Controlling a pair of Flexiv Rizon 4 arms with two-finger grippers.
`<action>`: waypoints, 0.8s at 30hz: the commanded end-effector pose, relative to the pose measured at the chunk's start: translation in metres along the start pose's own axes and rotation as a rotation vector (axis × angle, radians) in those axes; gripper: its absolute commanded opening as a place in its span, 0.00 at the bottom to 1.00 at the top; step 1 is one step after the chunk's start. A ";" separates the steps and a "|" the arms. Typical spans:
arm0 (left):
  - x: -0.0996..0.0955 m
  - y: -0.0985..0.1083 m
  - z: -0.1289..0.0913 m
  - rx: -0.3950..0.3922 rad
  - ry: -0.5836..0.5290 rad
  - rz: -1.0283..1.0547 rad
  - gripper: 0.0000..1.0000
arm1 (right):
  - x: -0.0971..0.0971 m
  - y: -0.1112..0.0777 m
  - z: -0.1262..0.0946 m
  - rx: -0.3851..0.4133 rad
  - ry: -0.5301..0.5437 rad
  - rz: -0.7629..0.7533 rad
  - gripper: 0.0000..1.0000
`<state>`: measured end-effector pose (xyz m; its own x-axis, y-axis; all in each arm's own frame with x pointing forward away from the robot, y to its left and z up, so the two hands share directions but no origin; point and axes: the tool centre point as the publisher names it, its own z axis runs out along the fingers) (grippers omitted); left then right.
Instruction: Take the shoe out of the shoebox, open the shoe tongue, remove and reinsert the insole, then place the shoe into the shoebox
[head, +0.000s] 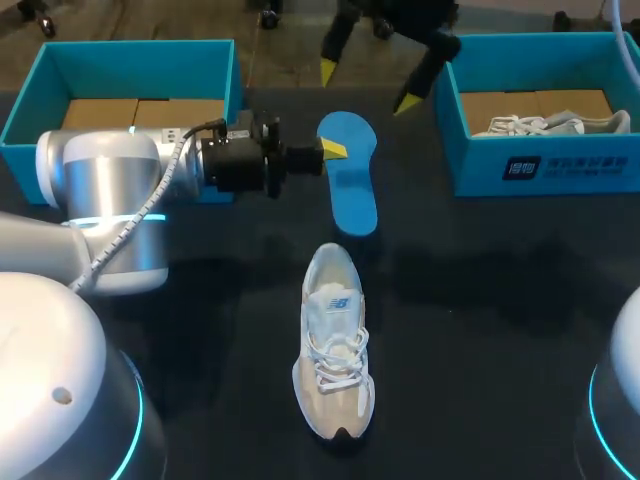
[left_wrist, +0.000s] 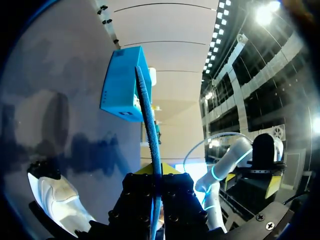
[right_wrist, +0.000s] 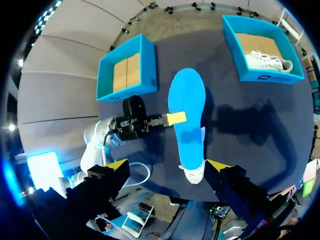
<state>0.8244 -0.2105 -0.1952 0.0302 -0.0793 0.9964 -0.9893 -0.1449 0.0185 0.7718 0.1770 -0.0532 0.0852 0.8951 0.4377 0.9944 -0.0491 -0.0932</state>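
The blue insole (head: 351, 175) hangs flat in the air above the table, with my left gripper (head: 335, 150) shut on its edge. In the left wrist view the insole (left_wrist: 148, 120) shows edge-on, rising from between the shut fingers of the left gripper (left_wrist: 157, 172). The white and beige shoe (head: 335, 340) lies on the dark table, nearer than the insole, laces up. My right gripper (head: 366, 87) hovers open high over the far side, empty. From the right gripper (right_wrist: 166, 165) I look straight down on the insole (right_wrist: 187, 115), which hides most of the shoe (right_wrist: 195, 174).
A blue shoebox (head: 140, 68) with a cardboard floor stands at the far left. A second blue shoebox (head: 600, 165) at the far right holds another white shoe (head: 560, 125). Both boxes also show from above, the left box (right_wrist: 148, 65) and the right box (right_wrist: 265, 76).
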 end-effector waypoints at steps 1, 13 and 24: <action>0.000 0.000 0.000 -0.001 -0.002 0.000 0.00 | -0.017 0.005 0.005 0.054 0.596 0.014 1.00; 0.000 0.000 0.000 -0.001 -0.002 0.000 0.00 | -0.029 0.013 0.022 0.054 0.873 0.017 1.00; 0.000 -0.008 -0.007 -0.014 0.022 0.059 0.00 | -0.035 0.017 0.030 0.055 0.971 0.016 1.00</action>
<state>0.8285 -0.2084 -0.1923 -0.0231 -0.0728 0.9971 -0.9894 -0.1410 -0.0333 0.7849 0.1599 -0.0909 0.1294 0.4673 0.8746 0.9903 -0.0155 -0.1382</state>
